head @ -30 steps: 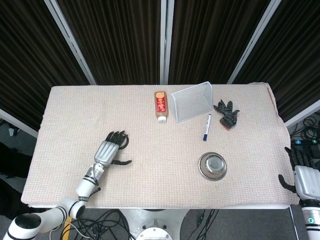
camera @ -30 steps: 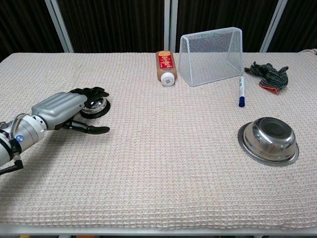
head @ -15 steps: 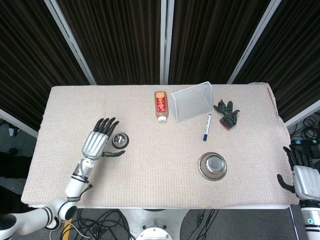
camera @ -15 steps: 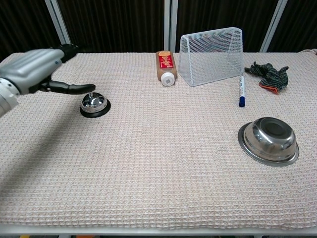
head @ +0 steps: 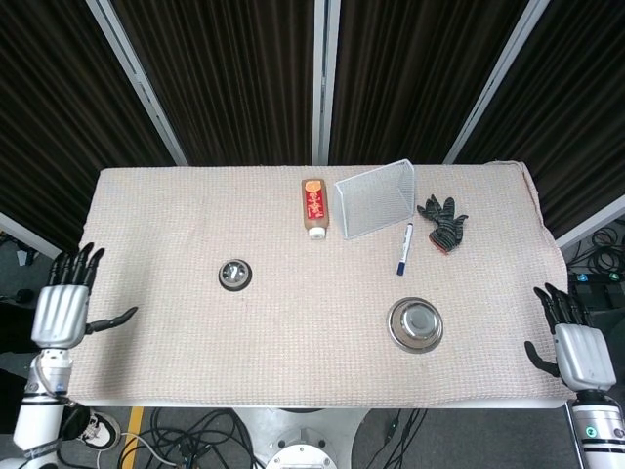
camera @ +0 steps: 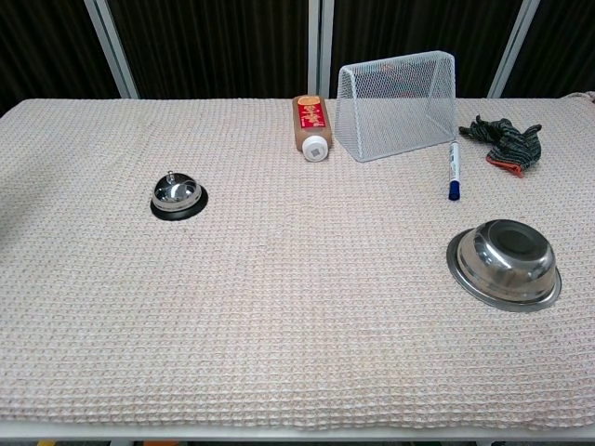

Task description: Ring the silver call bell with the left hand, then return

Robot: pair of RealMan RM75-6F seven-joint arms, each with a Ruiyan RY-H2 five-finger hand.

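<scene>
The silver call bell stands alone on its black base on the left half of the table, nothing touching it. My left hand hangs off the table's left edge, far from the bell, with its fingers spread and nothing in them. My right hand is off the right edge near the front corner, fingers apart and empty. Neither hand shows in the chest view.
A brown bottle lies at the back centre beside a white wire basket on its side. A blue pen, a dark glove and a steel bowl lie on the right half.
My left hand lifted off the bell and drew back left, past the table's edge. The bell now stands uncovered. The right hand barely shifted.
</scene>
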